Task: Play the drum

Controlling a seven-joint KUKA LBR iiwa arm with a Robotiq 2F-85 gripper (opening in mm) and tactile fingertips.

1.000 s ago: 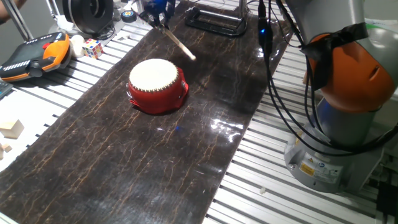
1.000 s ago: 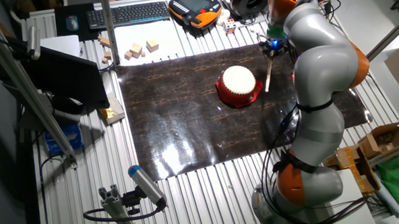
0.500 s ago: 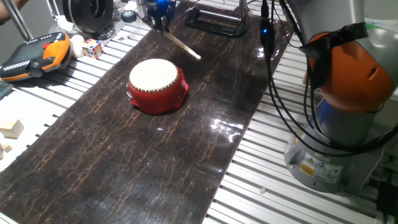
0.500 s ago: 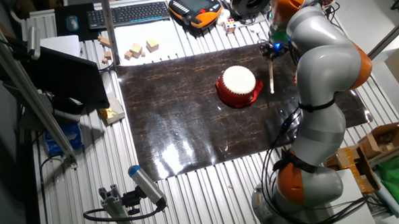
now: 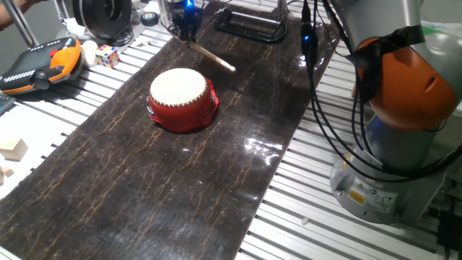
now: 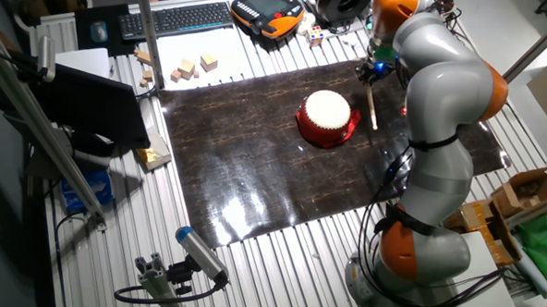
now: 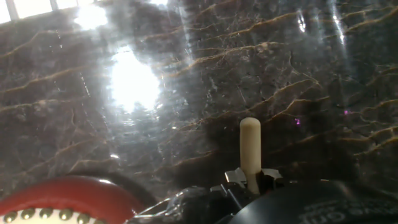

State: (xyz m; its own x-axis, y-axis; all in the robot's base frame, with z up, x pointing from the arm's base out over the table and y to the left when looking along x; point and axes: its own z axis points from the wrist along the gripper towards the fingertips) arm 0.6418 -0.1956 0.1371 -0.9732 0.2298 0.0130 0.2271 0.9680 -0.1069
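Hand view shows hand (image 7: 250, 180) pinching stick (image 7: 250, 149) w/ drum (image 7: 65, 199) rim beside; fixed views show whole drum.

In the hand view the drum (image 7: 68, 200) is cut off by the bottom edge: only an arc of its red wall and a few studs show, and its skin lies out of frame. There the drumstick (image 7: 250, 152) shows only its rounded pale tip and a short length of shaft; the rest runs under the dark body of the claw (image 7: 250, 183), whose fingers are mostly hidden, so their grip cannot be read. A bright glare washes out part of the marbled tabletop (image 7: 311, 74).

In one fixed view the claw (image 5: 185, 20) is cropped by the top edge. In the other fixed view the claw (image 6: 373, 69) is small but can be seen holding the drumstick.
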